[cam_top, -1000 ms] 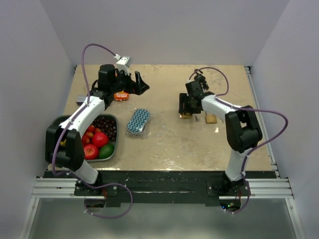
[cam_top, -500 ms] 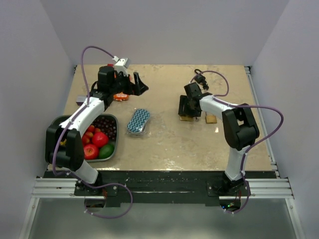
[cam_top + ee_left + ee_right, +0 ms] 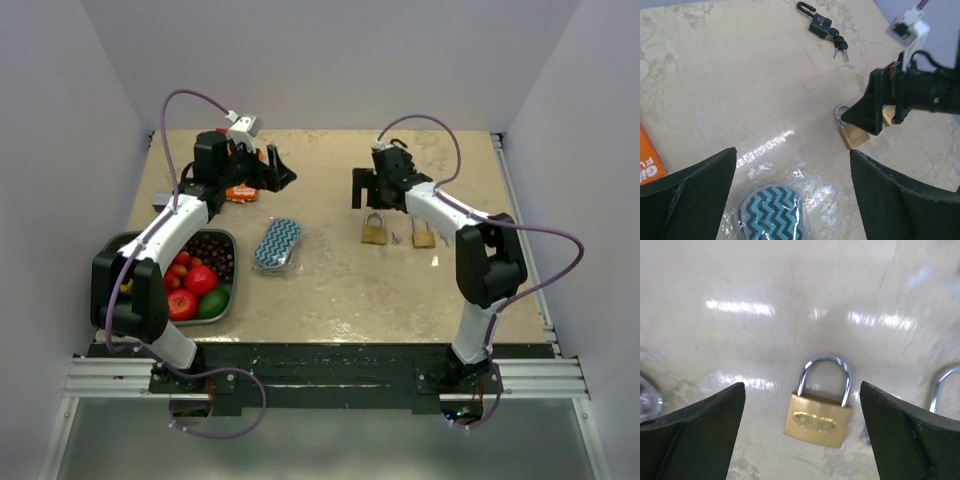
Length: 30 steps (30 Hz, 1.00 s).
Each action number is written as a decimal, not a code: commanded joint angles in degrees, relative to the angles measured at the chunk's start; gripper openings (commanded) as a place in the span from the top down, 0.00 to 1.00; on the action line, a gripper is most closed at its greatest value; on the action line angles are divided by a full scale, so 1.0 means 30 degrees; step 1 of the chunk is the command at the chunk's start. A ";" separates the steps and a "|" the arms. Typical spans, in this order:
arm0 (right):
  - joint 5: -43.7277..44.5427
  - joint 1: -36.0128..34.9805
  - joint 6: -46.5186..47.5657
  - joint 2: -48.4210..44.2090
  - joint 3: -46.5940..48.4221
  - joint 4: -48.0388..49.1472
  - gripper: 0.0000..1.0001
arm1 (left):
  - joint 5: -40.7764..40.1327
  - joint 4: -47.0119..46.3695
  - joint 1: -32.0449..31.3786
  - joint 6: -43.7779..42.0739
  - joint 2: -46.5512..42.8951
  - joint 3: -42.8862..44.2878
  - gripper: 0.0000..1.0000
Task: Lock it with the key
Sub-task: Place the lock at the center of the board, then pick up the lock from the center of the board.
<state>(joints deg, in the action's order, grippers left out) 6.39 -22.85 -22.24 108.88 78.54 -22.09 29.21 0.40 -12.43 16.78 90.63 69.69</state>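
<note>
Two brass padlocks lie on the table; one (image 3: 374, 230) is left of the other (image 3: 423, 235). My right gripper (image 3: 368, 194) is open and empty, held just beyond the left padlock. In the right wrist view that padlock (image 3: 817, 416) lies flat between my open fingers with its shackle closed; my gripper (image 3: 802, 386) is above it and not touching it. The second lock's shackle (image 3: 941, 385) shows at the right edge. A black padlock (image 3: 820, 24) with keys (image 3: 839, 44) in it lies further back. My left gripper (image 3: 284, 170) is open and empty, up at the back left.
A blue zigzag pouch in plastic (image 3: 277, 244) lies mid-table, below the left gripper (image 3: 792, 151). An orange packet (image 3: 240, 193) sits under the left arm. A metal tray (image 3: 228, 238) of fruit stands at the left front.
My right gripper has drawn back from over the left brass padlock toward the far side, uncovering it. The left arm has hardly moved.
</note>
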 commanded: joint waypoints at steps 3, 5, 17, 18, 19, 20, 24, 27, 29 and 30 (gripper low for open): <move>0.1646 0.0204 0.6702 -0.2251 0.2761 0.4840 0.01 | -0.1325 -0.4838 0.0128 -0.3772 -0.2258 -0.0990 0.01; 0.0017 0.0905 0.8814 -0.1550 0.3986 0.4931 0.01 | -0.1128 -0.4999 0.0128 -0.5262 -0.2641 -0.1200 0.01; -0.5256 0.4568 0.9434 0.5799 1.2133 0.1209 0.01 | 0.1476 -0.0632 0.0216 -0.6704 -0.1030 0.1029 0.01; -0.5498 0.4773 0.9203 0.6096 1.2429 0.1239 0.01 | 0.1860 -0.0662 0.0216 -0.6908 -0.1088 0.0912 0.01; -0.5732 0.5094 0.9258 0.6418 1.2722 0.1152 0.01 | 0.2212 -0.0633 0.0216 -0.7055 -0.1118 0.0794 0.01; -0.5822 0.5185 0.9404 0.6769 1.3363 0.1151 0.01 | 0.2767 -0.0575 0.0216 -0.7086 -0.1118 0.0764 0.01; -0.5207 0.5361 0.9902 0.8409 1.4073 0.1414 0.01 | 0.2948 -0.0633 0.0216 -0.6793 -0.1060 0.0764 0.01; -0.5090 0.5508 1.0020 0.9056 1.4131 0.2146 0.01 | 0.2861 -0.0662 0.0216 -0.6793 -0.0972 0.0764 0.01; -0.5119 0.5537 1.0108 0.9525 1.4219 0.2702 0.01 | 0.2831 -0.0633 0.0216 -0.6793 -0.0943 0.0851 0.01; -0.5119 0.5566 1.0166 0.9672 1.4248 0.2907 0.01 | 0.2773 -0.0604 0.0216 -0.6793 -0.0884 0.0881 0.01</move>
<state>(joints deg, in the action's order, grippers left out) -7.33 -6.15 6.50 137.40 117.58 -18.20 36.12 -0.21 -12.32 -2.61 87.96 72.20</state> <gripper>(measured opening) 0.989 0.990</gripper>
